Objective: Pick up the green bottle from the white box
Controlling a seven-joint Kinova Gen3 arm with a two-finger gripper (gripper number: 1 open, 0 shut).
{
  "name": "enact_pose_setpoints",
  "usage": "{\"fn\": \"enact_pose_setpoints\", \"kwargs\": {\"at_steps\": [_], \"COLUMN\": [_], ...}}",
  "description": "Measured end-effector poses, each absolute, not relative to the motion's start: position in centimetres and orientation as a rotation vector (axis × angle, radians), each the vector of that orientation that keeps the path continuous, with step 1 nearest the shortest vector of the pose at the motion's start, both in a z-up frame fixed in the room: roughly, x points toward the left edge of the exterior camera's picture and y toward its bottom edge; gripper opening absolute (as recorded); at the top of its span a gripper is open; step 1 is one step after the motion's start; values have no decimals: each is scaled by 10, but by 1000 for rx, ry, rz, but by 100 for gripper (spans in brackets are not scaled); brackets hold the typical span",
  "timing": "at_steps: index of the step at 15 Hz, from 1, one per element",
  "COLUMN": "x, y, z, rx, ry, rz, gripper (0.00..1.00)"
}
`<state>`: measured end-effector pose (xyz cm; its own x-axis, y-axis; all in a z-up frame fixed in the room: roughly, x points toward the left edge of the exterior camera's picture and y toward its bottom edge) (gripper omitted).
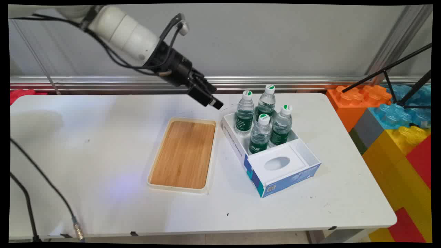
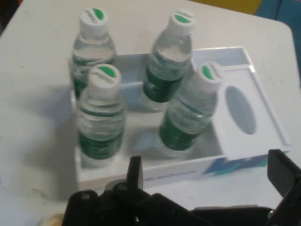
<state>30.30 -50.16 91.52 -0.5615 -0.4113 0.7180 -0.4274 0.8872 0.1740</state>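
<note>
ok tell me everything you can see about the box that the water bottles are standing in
The box is white cardboard by its look, with blue and teal print and a small code on its outer sides. It lies open-topped and flat on the white table, turned at an angle, just right of the wooden tray. The far compartment holds four upright water bottles with green labels and white caps. The near part is a raised white insert with an empty oval cut-out. The tool hangs above the box's far left corner, not touching it.

No text can be read: the green labels on the four bottles (image 1: 263, 119) at frame centre-right, the print on the blue-and-white box (image 1: 275, 182) holding them, and the small square code on its lower corner are all too small to make out.
</note>
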Motion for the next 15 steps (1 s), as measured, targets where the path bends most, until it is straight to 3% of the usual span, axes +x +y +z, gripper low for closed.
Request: {"fn": "enact_pose_setpoints", "kwargs": {"at_steps": [7,15], "x": [287,246], "y": [-452,-441], "z": [897,851], "rx": [624,653], "ry": [-2177,-2159], "rz": [11,107], "gripper": [100,100]}}
